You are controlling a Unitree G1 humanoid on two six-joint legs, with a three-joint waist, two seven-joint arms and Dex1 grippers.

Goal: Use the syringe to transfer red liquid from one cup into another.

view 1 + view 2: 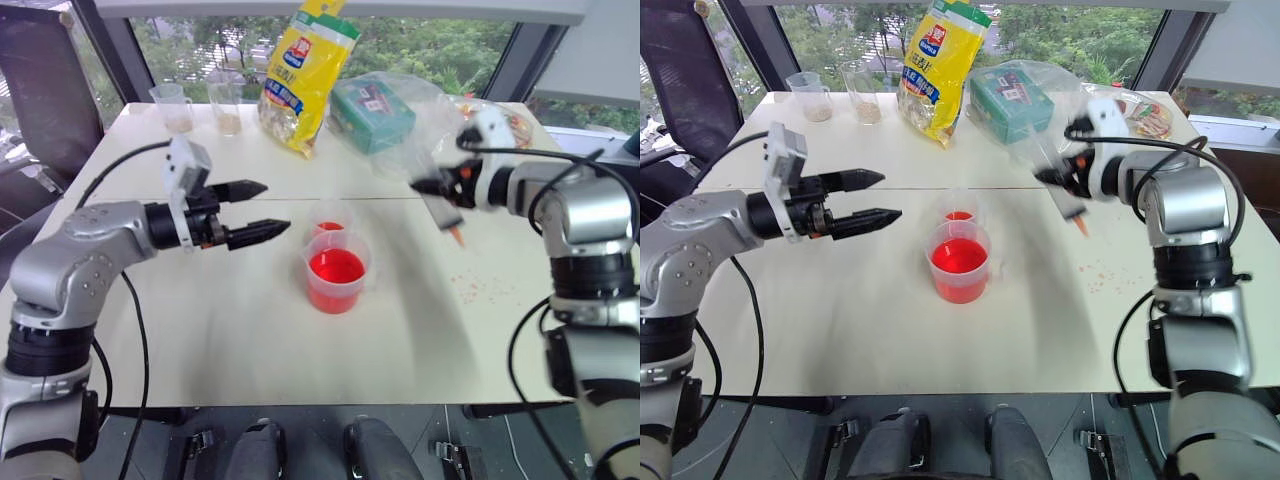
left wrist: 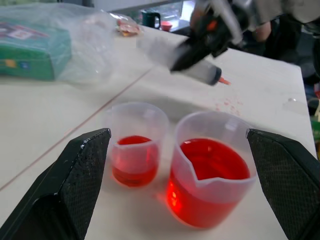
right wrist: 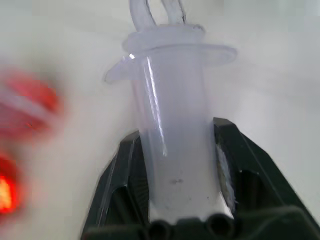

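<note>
The larger clear beaker (image 1: pixel 337 275) stands mid-table holding bright red liquid (image 1: pixel 336 266). Just behind it, touching or nearly so, is the small handleless cup (image 1: pixel 330 218), with a little red at its bottom. My left gripper (image 1: pixel 275 208) hovers level to the left of both cups, open and empty. In the left wrist view the small cup (image 2: pixel 136 145) and the beaker (image 2: pixel 212 175) sit between its spread fingers. My right gripper (image 1: pixel 432 186) is raised to the right of the cups, shut on the clear syringe (image 1: pixel 447 214). The syringe's orange tip slants down toward the table. The barrel (image 3: pixel 175 135) is clamped between the fingers.
A yellow snack bag (image 1: pixel 300 75) and a green box inside a clear plastic bag (image 1: pixel 372 112) stand at the back of the white table (image 1: pixel 200 320). Two clear cups with tan stuff (image 1: pixel 175 105) are at the back left. Small red specks (image 1: pixel 480 285) lie near the right edge.
</note>
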